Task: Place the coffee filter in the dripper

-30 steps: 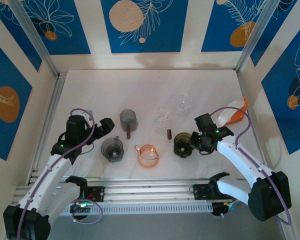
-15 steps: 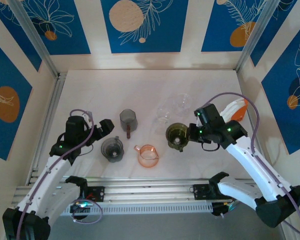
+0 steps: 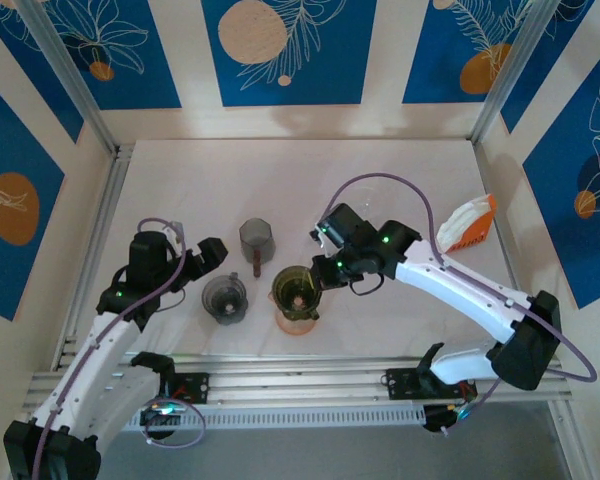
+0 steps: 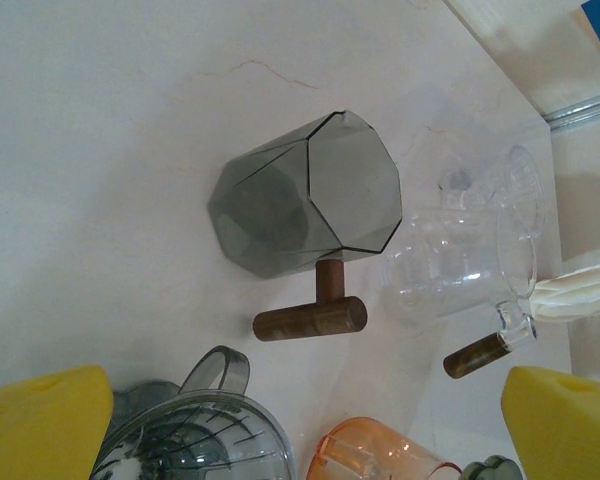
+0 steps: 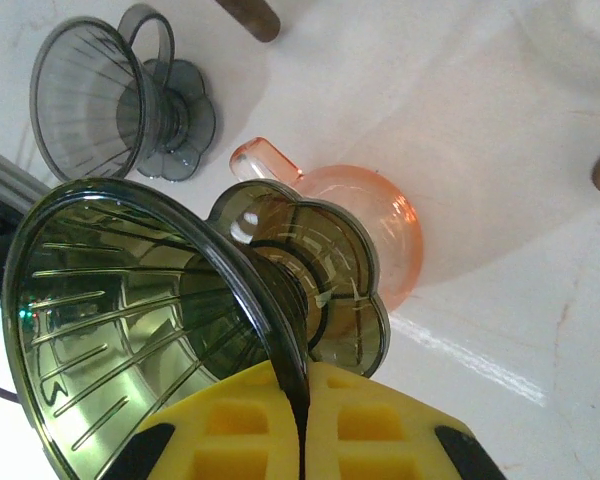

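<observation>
Right arm has swung left since a second ago, carrying the green dripper [image 3: 293,288] from the right side of the table [image 3: 180,180] to over the orange cup [image 3: 296,323]. Left arm hasn't moved.

Right gripper [image 3: 317,281] is clamped on the dripper's thin rim, pads meeting with only the wall between them. Wrist view shows the dripper tilted, its flower-shaped base overlapping the cup mouth. We can't tell if base and cup touch yet.

Left gripper [image 3: 214,253] is spread wide, holding nothing, and hangs just beside the grey dripper [image 3: 225,298]. The grey mug [image 3: 256,237] with the wooden handle sits behind that, and a clear glass pitcher [image 4: 450,265] is right of the mug.

The filter stack [image 3: 467,222] is in its orange holder by the right wall, well apart from the dripper and untouched. We judge the filter step not started.

Risks as we see them:
- The rim pinch is a small hold on smooth plastic, so the dripper could pivot or slip when lowered.
- A tilted base could land off-centre, catch the cup lip, then tip or shove the light cup.
- Releasing before the base sits flat would leave the dripper crooked, and a filter would then sit badly.
- Filters are nested thin paper, so a later grab may lift several or crush one.
</observation>
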